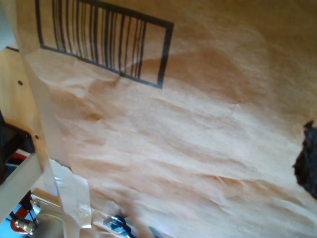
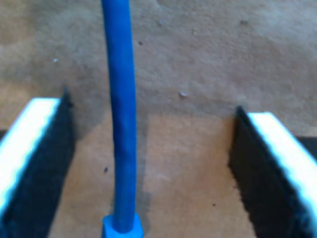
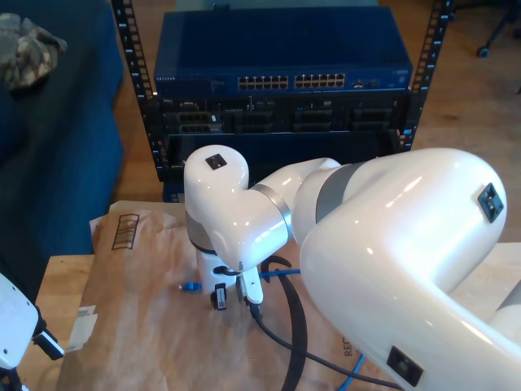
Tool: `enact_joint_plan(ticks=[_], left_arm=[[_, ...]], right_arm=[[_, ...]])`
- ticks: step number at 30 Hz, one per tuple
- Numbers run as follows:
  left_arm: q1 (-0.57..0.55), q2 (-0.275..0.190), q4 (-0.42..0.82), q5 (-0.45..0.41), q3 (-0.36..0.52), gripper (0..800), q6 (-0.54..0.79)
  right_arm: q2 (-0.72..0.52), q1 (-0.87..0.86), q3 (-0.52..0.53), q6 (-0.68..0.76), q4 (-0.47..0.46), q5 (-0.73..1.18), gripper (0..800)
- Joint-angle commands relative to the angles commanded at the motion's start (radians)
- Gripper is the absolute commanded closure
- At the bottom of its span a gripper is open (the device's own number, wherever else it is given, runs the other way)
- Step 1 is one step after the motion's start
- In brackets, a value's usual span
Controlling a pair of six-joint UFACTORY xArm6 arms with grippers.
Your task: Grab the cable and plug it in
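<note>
The blue cable (image 2: 121,124) runs between the two fingers of my second gripper (image 2: 148,168), closer to one finger (image 2: 34,163) than the other and touching neither. The jaws stand wide open just above brown paper (image 2: 198,163). In the exterior view this gripper (image 3: 234,295) points down at the paper in the middle, with the cable's end (image 3: 191,286) just to its left on the paper. The cable (image 3: 281,274) trails off toward the exterior view's right. A dark rough-edged shape (image 1: 308,161) in the first wrist view may be a finger of my first gripper.
A blue network switch (image 3: 285,49) with rows of ports (image 3: 301,81) sits in a rack at the back of the exterior view. The brown paper (image 3: 146,326) bears a barcode print (image 3: 124,232) (image 1: 106,42). A thin dark robot cable lies across it. Another arm's white part (image 3: 15,326) stands at the exterior view's lower left.
</note>
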Motion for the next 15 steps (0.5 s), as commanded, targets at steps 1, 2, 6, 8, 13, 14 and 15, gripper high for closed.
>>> enact_joint_plan(ticks=[1,2,6,8,13,14,15], left_arm=[[0.0,0.0,-0.002,0.0,-0.002,0,0.0],[0.0,0.0,0.0,0.0,-0.003,0,0.0],[0.0,0.0,-0.002,0.008,-0.02,0,-0.003],[-0.002,0.0,-0.002,0.011,-0.038,0,-0.003],[-0.063,0.002,-0.071,0.048,-0.115,0,-0.029],[-0.091,0.002,-0.089,0.058,-0.135,0,-0.041],[-0.118,0.005,-0.104,0.06,-0.153,0,-0.06]], right_arm=[[-0.002,0.002,0.002,0.02,-0.002,-0.003,539],[-0.005,0.002,0.002,0.031,-0.003,-0.003,581],[-0.029,0.0,0.003,0.032,-0.005,-0.005,762],[-0.052,-0.002,0.008,0.029,-0.005,-0.003,783],[-0.229,-0.048,0.121,0.028,-0.003,0.003,789],[-0.278,-0.071,0.163,0.028,-0.003,0.003,789],[-0.327,-0.092,0.206,0.026,-0.003,0.003,789]])
